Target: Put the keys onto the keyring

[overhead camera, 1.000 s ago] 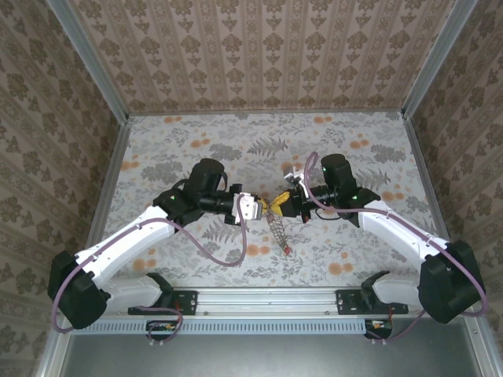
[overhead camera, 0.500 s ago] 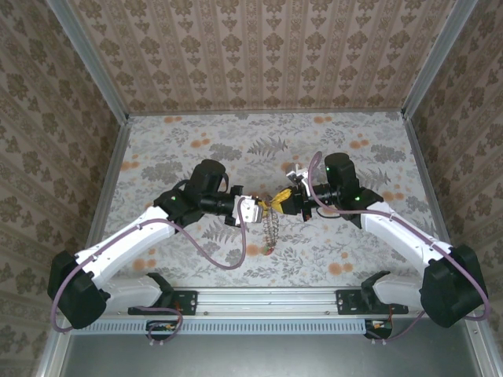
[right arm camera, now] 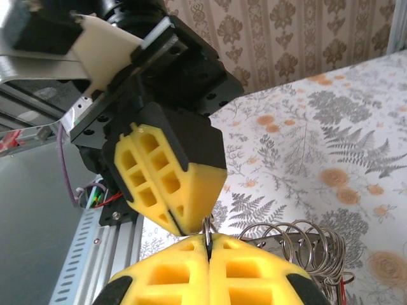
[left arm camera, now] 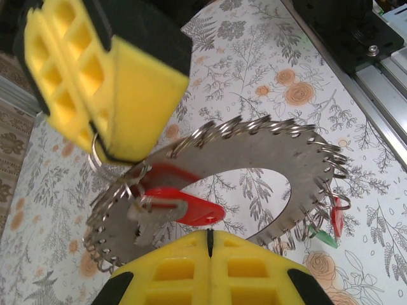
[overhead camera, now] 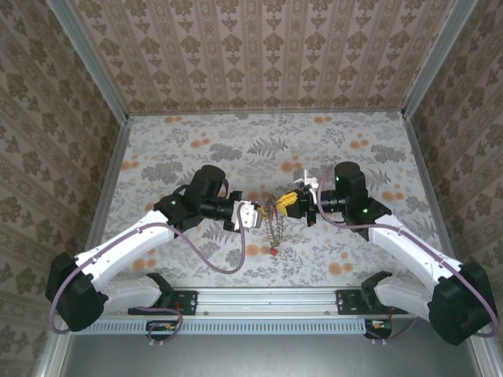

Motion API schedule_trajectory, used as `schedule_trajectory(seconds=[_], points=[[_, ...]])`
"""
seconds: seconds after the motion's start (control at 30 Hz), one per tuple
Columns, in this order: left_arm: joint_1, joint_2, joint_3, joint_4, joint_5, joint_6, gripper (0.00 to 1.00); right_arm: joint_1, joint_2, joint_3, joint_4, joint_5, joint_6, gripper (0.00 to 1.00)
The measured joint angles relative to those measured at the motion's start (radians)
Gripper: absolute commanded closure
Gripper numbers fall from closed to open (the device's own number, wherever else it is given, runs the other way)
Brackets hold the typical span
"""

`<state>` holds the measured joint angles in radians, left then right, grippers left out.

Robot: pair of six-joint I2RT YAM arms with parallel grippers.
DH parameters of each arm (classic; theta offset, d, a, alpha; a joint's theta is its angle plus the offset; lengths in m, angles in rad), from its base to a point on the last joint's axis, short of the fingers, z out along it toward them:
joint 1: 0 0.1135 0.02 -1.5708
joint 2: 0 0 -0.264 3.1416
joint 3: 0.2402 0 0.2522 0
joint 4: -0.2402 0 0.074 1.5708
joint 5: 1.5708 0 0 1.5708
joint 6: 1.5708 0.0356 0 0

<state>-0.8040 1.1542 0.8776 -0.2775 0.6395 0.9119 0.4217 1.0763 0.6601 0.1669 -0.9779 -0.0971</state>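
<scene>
Left end effector (left arm camera: 210, 241) is shut on nothing and right end effector (right arm camera: 208, 245) pinches the keyring (left arm camera: 270, 141), jaws pressed together, holding it above the surface (overhead camera: 357, 153); keys (left arm camera: 191, 213) hang from it.

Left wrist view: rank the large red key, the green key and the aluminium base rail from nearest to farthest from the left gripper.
From the left gripper:
1. Large red key, right in front of it.
2. Green key, hanging at the right edge of the keyring.
3. Base rail, top right corner.

Right tool (overhead camera: 288, 201) backed rightward — keyring (overhead camera: 273, 224) swung left.
</scene>
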Motion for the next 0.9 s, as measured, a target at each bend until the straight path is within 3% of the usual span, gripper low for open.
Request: schedule_trajectory(seconds=[0.13, 0.2, 0.4, 0.57, 0.7, 0.9], points=[[0.000, 0.000, -0.020, 0.047, -0.010, -0.076, 0.65, 0.009, -0.039, -0.037, 0.060, 0.022, -0.008, 1.00], [0.002, -0.002, -0.020, 0.068, -0.014, -0.120, 0.57, 0.021, -0.060, -0.051, 0.074, 0.039, -0.025, 1.00], [0.048, -0.049, -0.020, 0.162, 0.047, -0.272, 0.54, 0.070, -0.131, -0.090, 0.102, 0.112, -0.108, 1.00], [0.059, -0.048, -0.020, 0.218, 0.120, -0.373, 0.62, 0.117, -0.137, -0.116, 0.147, 0.175, -0.144, 1.00], [0.059, -0.021, -0.020, 0.223, 0.170, -0.416, 0.67, 0.154, -0.132, -0.146, 0.209, 0.233, -0.146, 1.00], [0.063, -0.010, -0.008, 0.167, 0.215, -0.422, 0.68, 0.172, -0.127, -0.187, 0.306, 0.312, -0.130, 1.00]])
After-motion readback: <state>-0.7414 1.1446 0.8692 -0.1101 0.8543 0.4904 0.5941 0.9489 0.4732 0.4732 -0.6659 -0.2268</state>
